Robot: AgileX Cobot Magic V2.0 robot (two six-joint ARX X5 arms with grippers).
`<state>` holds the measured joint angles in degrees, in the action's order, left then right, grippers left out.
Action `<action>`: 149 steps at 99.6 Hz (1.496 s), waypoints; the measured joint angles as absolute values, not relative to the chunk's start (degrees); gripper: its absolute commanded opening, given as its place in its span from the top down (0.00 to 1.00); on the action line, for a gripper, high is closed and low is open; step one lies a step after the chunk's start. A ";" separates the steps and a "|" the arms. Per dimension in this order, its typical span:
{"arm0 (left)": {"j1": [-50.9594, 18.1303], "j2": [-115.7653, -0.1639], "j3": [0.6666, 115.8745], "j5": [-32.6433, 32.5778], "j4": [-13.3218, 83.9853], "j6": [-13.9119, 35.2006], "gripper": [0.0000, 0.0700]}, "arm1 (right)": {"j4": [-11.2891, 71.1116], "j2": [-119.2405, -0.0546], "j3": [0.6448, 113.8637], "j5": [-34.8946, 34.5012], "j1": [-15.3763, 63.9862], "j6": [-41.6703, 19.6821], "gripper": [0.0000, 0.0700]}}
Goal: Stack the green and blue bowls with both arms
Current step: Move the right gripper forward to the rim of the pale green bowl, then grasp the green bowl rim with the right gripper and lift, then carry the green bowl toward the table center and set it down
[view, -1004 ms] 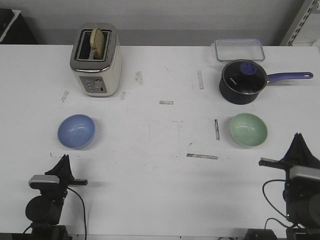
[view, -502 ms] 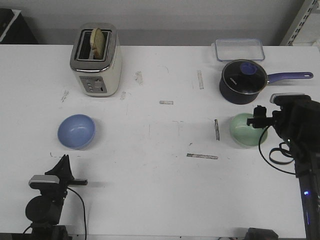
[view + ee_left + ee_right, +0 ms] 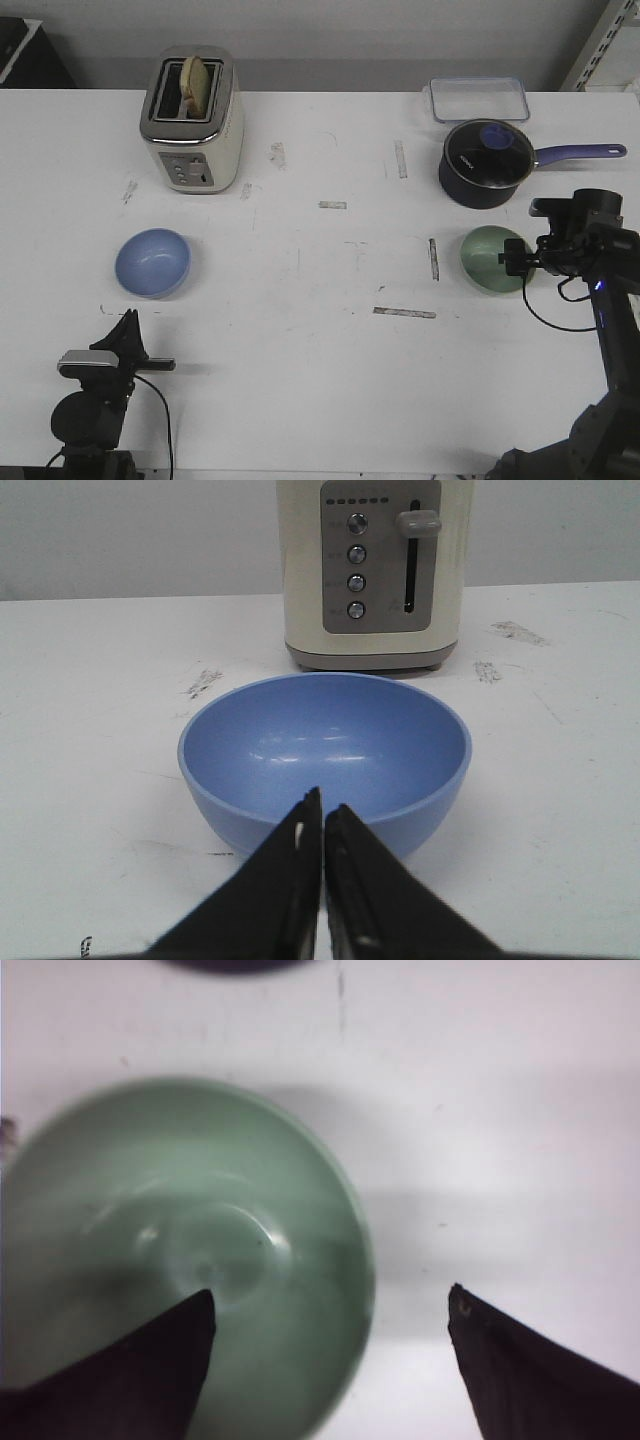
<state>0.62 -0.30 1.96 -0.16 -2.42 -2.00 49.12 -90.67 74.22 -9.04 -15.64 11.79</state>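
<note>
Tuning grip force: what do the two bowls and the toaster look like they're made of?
Green bowl: smooth, soft sheen, faint highlights; likely plastic or melamine, glazed ceramic possible. Blue bowl: same plain satin look, thin even rim, probably the same material. Toaster: glossy cream shell, apparently plastic or painted metal, with a bright metallic top band.

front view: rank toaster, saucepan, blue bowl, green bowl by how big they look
1. toaster, largest.
2. saucepan, counting its long handle.
3. blue bowl and green bowl: they look alike in size, and the right pincer hides part of the green one's rim, so no ranking between them.
</note>
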 measured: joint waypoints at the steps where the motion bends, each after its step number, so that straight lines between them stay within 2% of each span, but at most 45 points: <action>1: 0.62 -0.30 1.96 -0.16 -2.42 -2.00 1.00 | 49.01 -91.02 74.22 -9.04 -15.64 11.81 0.36; 5: 0.62 -0.30 1.96 -0.16 -2.42 -2.00 1.00 | 48.49 -92.40 74.22 -9.04 -15.62 11.84 0.39; 9: 0.62 -0.30 1.96 -0.16 -2.42 -2.00 1.00 | 47.99 -93.62 74.22 -9.04 -15.62 11.88 0.45; 23: 0.62 -0.30 1.96 -0.16 -2.42 -2.00 1.00 | 47.31 -96.31 74.22 -9.04 -15.59 11.90 0.86; 29: 0.62 -0.30 1.96 -0.16 -2.42 -2.00 1.00 | 47.27 -96.38 74.22 -9.04 -15.62 11.90 1.00; 80: 0.62 -0.30 1.96 -0.16 -2.42 -2.00 1.00 | 47.33 -93.27 76.09 -9.45 -14.90 11.68 1.00; 91: 0.62 -0.30 1.96 -0.16 -2.42 -2.00 1.00 | 47.55 -89.25 79.11 -12.34 -12.73 10.39 1.00; 115: 0.62 -0.30 1.96 -0.16 -2.42 -2.00 1.00 | 46.17 -83.29 82.59 -17.63 1.08 6.94 1.00; 149: 0.62 -0.30 1.96 -0.16 -2.42 -2.00 1.00 | 47.09 -89.52 82.21 -17.78 24.58 6.11 1.00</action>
<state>0.62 -0.30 1.96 -0.16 -2.42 -2.00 47.09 -89.52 82.21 -17.78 24.58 6.11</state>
